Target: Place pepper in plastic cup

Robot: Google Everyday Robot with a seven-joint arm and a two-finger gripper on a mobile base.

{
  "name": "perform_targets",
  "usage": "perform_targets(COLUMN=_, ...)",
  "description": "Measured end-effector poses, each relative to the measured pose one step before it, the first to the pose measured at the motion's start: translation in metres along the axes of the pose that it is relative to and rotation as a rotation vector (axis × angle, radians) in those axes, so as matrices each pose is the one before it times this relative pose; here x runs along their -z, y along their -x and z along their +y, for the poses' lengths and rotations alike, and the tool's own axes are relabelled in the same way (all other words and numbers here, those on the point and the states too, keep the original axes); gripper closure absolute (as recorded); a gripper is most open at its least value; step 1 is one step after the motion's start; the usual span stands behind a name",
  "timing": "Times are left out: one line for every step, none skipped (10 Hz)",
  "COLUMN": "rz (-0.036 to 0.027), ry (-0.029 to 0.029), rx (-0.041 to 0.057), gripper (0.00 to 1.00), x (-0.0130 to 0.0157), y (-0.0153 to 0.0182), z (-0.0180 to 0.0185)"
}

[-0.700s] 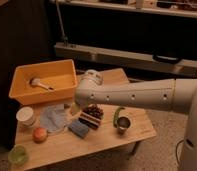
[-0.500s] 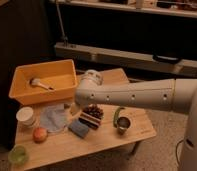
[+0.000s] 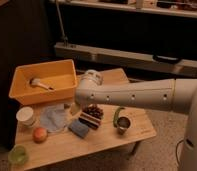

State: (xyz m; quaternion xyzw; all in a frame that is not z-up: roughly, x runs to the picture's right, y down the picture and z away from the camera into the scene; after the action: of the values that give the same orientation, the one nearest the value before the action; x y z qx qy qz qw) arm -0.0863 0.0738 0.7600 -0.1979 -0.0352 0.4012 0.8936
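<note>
Find the gripper (image 3: 75, 108) under the wrist end of the white arm (image 3: 132, 95), well above the table (image 3: 99, 141) and just beside the pale cloth (image 3: 54, 118). It is open, but you cannot tell whether it holds anything. From the gripper, the pepper (image 3: 117, 115) is on the robot-body side, past a dark object (image 3: 93, 114), leaning against the metal cup (image 3: 124, 123). The plastic cup (image 3: 18, 154) stands well apart on the opposite side, beyond the cloth, at the table's near corner.
</note>
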Motion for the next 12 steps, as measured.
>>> perform_targets(rz=-0.00004, ry=-0.00007, rx=0.00002, gripper=0.2, x=0.00004, y=0.00001, z=-0.00002)
perform_targets(rz=0.00001, ry=0.00001, rx=0.0, gripper=0.2, x=-0.00002, y=-0.00001, z=0.0)
perform_targets(rz=0.00002, ry=0.00002, rx=-0.00007, gripper=0.2, x=-0.00001, y=-0.00002, z=0.0)
perform_targets(rz=-0.00006, ry=0.0, rx=0.00009, gripper=0.2, x=0.00003, y=0.00004, z=0.00001)
perform_targets(rz=0.00006, ry=-0.00003, rx=-0.00006, gripper=0.2, x=-0.00002, y=-0.00002, z=-0.00001)
perform_targets(rz=-0.00003, ry=0.00001, rx=-0.00001, gripper=0.2, x=-0.00001, y=0.0, z=-0.00001)
perform_targets(rz=0.00008, ry=0.00002, rx=0.00007, gripper=0.2, x=0.0, y=-0.00002, z=0.00003)
perform_targets(rz=-0.00003, ry=0.0, rx=-0.00007, gripper=0.2, x=-0.00001, y=0.0, z=-0.00003)
perform_targets(rz=-0.00003, ry=-0.00001, rx=0.00009, gripper=0.2, x=0.0, y=0.00001, z=0.00002)
perform_targets(rz=-0.00004, ry=-0.00002, rx=-0.00005, gripper=0.2, x=0.00001, y=0.00002, z=-0.00002)
perform_targets(rz=0.00082, ry=0.00238, rx=-0.00062, gripper=0.2, x=-0.00031, y=-0.00007, z=-0.00054)
perform_targets(rz=0.00742, ry=-0.00094, rx=-0.00582, gripper=0.2, x=0.00009, y=-0.00104, z=-0.00155)
